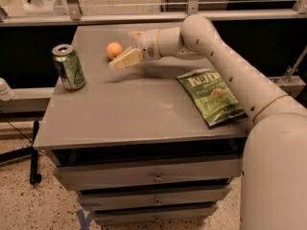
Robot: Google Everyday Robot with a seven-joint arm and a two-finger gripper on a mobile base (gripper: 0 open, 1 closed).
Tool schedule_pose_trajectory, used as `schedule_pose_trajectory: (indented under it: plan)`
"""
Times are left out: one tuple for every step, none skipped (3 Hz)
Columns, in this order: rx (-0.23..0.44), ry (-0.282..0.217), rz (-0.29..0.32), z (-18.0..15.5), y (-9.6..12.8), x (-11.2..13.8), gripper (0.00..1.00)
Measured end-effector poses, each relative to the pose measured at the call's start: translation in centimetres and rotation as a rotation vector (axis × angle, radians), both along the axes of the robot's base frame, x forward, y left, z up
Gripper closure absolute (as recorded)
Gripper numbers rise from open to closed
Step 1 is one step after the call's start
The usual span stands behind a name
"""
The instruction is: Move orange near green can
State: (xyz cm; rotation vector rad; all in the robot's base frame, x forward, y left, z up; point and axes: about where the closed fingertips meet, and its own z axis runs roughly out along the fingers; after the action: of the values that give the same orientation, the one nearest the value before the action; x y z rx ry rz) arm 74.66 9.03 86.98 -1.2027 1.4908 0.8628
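Observation:
The orange (113,50) lies on the grey table top (134,114) toward the back, left of centre. The green can (68,67) stands upright near the table's left edge, about a can's height left of the orange. My gripper (121,51) reaches in from the right on the white arm (211,47) and is open just right of the orange. One pale finger (125,59) lies in front of the orange, the other (135,34) farther back and to its right. The orange rests on the table.
A flat green chip bag (211,96) lies on the right part of the table. The table has drawers below its front edge (144,140). A rail and glass panel (144,13) run behind the table. My white upper arm fills the lower right.

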Motion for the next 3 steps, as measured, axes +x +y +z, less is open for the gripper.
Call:
schedule_pose_trajectory:
  plan:
    - [-0.020, 0.009, 0.023, -0.9, 2.2, 0.4, 0.00]
    - [-0.044, 0.007, 0.027, -1.7, 3.3, 0.9, 0.15]
    - [-0.059, -0.005, 0.018, -2.0, 3.5, 1.2, 0.39]
